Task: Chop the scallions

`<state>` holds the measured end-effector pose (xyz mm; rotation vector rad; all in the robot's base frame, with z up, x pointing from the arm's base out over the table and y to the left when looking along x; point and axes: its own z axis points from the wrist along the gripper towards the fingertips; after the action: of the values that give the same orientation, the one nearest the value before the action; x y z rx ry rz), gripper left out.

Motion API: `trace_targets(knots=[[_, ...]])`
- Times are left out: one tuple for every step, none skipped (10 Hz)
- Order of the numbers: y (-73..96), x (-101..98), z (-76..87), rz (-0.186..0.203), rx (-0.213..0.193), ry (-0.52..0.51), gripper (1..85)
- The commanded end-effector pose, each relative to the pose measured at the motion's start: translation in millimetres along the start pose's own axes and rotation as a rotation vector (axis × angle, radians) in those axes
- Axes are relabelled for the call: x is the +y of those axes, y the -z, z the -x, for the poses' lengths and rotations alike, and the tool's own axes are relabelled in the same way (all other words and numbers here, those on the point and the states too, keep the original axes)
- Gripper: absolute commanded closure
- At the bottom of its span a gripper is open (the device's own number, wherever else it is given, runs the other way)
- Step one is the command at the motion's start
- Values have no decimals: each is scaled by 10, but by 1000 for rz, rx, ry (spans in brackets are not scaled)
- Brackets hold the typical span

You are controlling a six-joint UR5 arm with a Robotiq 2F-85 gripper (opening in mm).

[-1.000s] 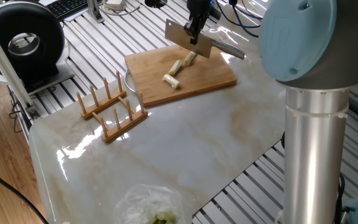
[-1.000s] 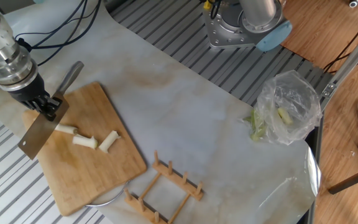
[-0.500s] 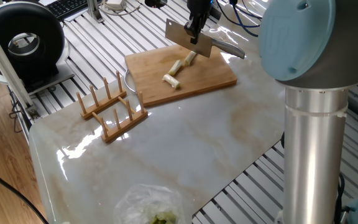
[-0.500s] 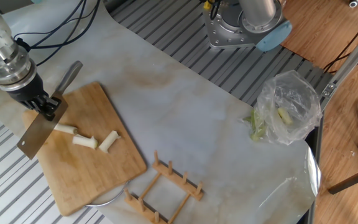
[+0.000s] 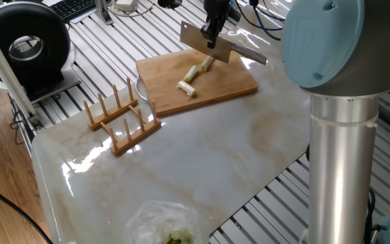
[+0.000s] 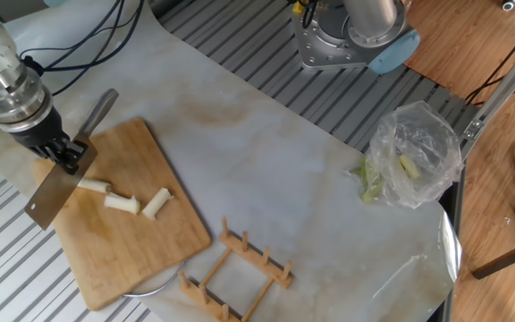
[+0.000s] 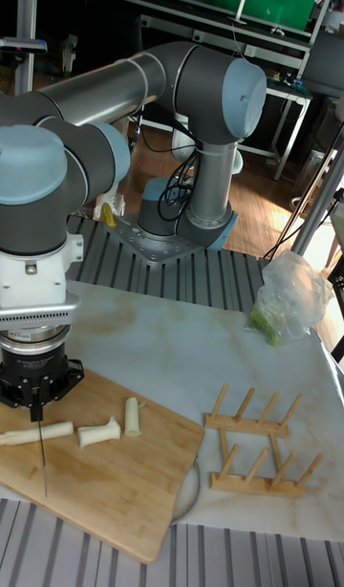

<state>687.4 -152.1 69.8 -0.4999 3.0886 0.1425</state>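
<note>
Where the white marble-look tabletop (image 6: 266, 170) fills most of the other fixed view, we see a rectangular bamboo cutting board (image 6: 114, 246) lying at the left of the frame, with a thin metal ring handle showing at its lower edge. At the right of that frame sits a clear plastic bag (image 6: 416, 152) with green bits inside. Toward the bottom centre stands a small wooden slotted rack (image 6: 235, 268). Above the board's upper left, our black two-finger gripper (image 6: 68, 155) is clamped on a steel cleaver (image 6: 50, 192), its blade angled down beside the pale cream scallions (image 6: 123, 204). These lie on the board as three short pieces: one touches the blade, the other two rest close together to its right.
</note>
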Motion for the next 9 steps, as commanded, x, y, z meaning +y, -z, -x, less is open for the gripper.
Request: trace_targets(knots=[[-6, 24, 11, 10, -9, -5, 843], [-12, 18, 14, 10, -9, -4, 843], [-28, 6, 19, 10, -9, -1, 843], [-44, 0, 25, 11, -9, -1, 843], [-52, -1, 26, 11, -9, 1, 843], [-52, -5, 25, 10, -9, 1, 843], [-51, -8, 26, 10, -9, 1, 843], [-47, -7, 29, 13, -10, 1, 843], [-45, -8, 31, 14, -10, 1, 843]])
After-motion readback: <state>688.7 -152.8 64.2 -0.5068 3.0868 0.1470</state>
